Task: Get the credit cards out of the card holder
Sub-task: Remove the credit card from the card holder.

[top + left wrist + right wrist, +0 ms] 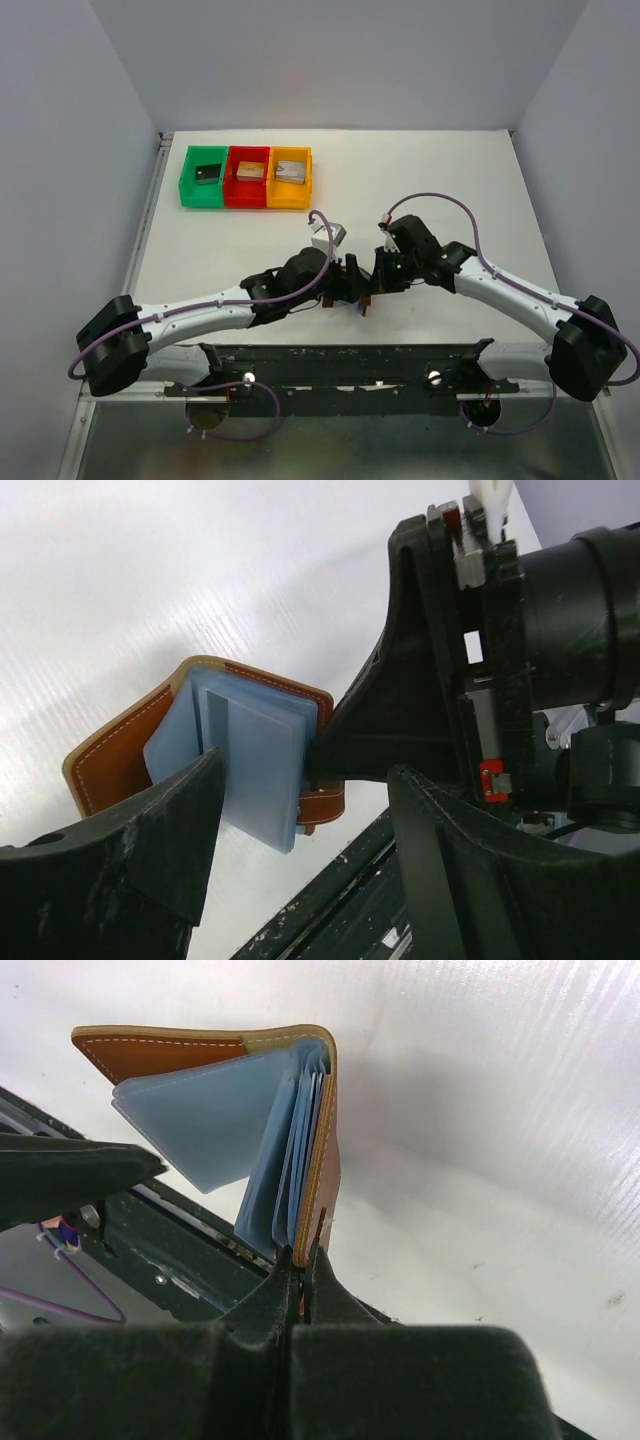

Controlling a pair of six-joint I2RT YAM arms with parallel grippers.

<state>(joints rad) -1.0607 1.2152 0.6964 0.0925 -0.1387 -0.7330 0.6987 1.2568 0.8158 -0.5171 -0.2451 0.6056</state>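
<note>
The card holder [120, 765] is a brown leather bifold, held open off the table between the two arms [328, 299]. Its pale blue pockets [250, 750] fan out of the cover [215, 1110]. My right gripper [305, 1255] is shut on the edge of one brown cover, near the little tab strap [322, 805]. My left gripper [300, 880] is open, its jaws standing on either side of the lower corner of the blue pockets without pinching them. The credit cards are hidden; I cannot tell any card from the pockets.
Green [204, 176], red [247, 176] and orange [290, 177] bins stand in a row at the back left, each holding a small piece. The black rail [350, 355] at the table's near edge runs just under the card holder.
</note>
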